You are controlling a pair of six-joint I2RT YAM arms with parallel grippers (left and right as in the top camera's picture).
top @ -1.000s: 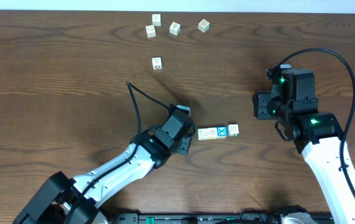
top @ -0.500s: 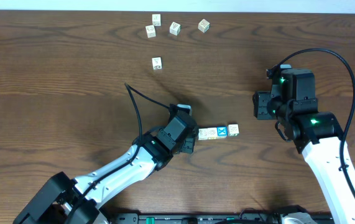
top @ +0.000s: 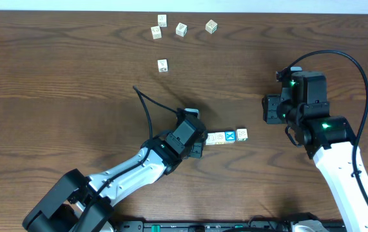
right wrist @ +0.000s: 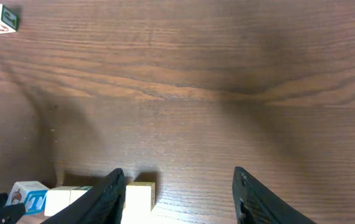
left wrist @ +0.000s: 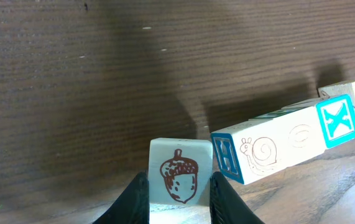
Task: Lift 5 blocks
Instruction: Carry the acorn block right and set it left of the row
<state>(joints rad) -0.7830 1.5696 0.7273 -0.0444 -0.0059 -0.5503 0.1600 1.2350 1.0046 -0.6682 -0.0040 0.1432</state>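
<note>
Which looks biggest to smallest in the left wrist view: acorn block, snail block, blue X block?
1. Acorn block, nearest the camera.
2. Snail block.
3. Blue X block, farthest.
Order follows nearness; real sizes may match.

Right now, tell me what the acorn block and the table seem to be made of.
Acorn block: likely painted wood, matte white face, brown printed acorn, square edges. Table: dark wood or wood-look laminate; grain lines show, which one is unclear.

table [top: 55,84]: dark wood grain | cluster of four whitish cubes [top: 181,29]: loosely spread near far edge | lone whitish cube [top: 162,64]: nearer centre, apart from cluster | green-marked cube [right wrist: 0,17]: tilted, top-left of right wrist view
</note>
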